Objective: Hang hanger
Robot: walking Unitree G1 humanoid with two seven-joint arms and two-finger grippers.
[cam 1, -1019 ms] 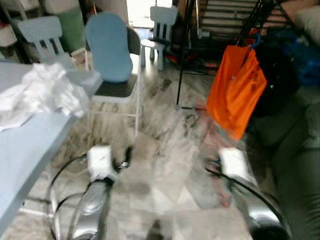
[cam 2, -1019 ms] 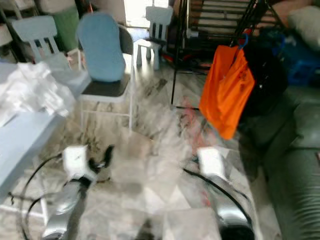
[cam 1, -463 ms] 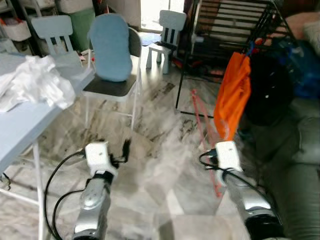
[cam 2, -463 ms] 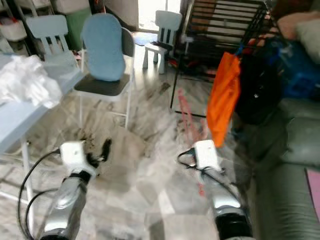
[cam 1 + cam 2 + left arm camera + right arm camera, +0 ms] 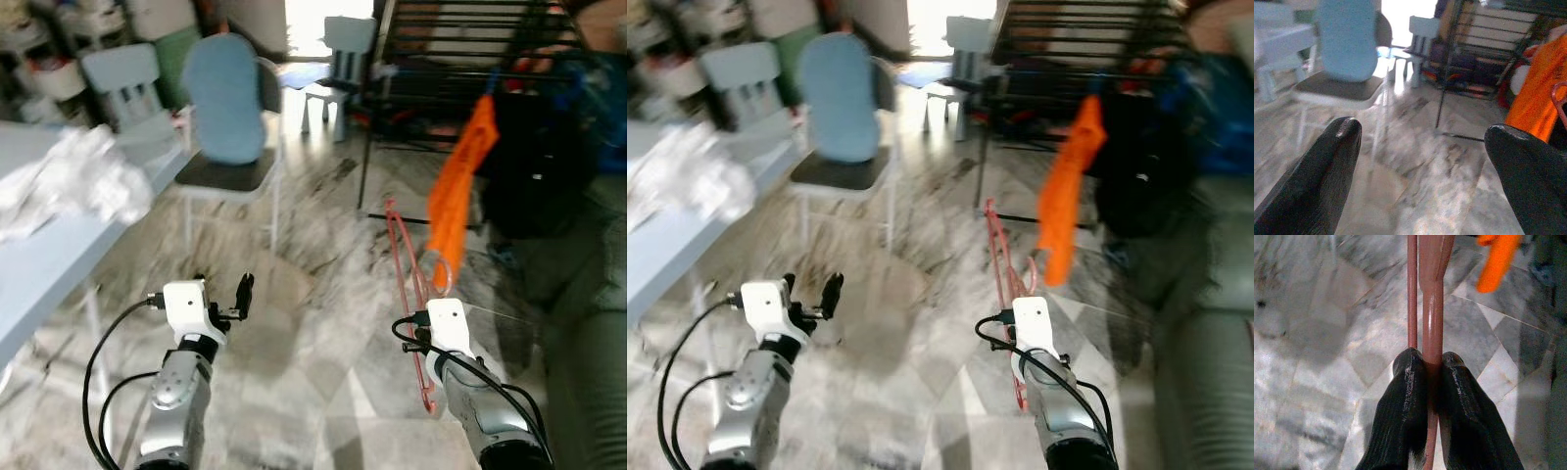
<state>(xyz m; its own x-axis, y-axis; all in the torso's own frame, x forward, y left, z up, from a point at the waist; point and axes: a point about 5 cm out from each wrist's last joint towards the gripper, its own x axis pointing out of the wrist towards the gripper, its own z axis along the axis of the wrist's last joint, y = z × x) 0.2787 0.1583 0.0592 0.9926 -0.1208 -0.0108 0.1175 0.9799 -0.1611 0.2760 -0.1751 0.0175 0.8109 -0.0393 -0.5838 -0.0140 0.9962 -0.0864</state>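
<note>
Right gripper (image 5: pixel 1431 363): fingers pinched tight on the pink hanger (image 5: pixel 409 294), clamped on one bar with a second bar running just beside it.
Hanger: up in the air over the marble floor (image 5: pixel 313 264), low in front of the robot, one shoulder end pointing toward the rack (image 5: pixel 460 59).
Left gripper (image 5: pixel 1422 142): spread wide, holding nothing, out over the floor on the robot's left.
Rack: dark metal bars at the far side, orange shirt (image 5: pixel 458 186) already hanging off it.
Step, as I read it: carrying the hanger over to the rack, hanging not yet done.
Doing it well: keep the pinch firm so the hanger can't twist, raise the hook above a bar, come down on a free stretch beside the shirt, let go only once the hook sits.
Watch out: the head views are blurred, so aim needs care; the shirt could snag the hook.
Right wrist view: the actual grip on the bar.
Head views: the whole hanger, the rack, the chair (image 5: pixel 230 108) and table (image 5: pixel 39 264) on the left.
</note>
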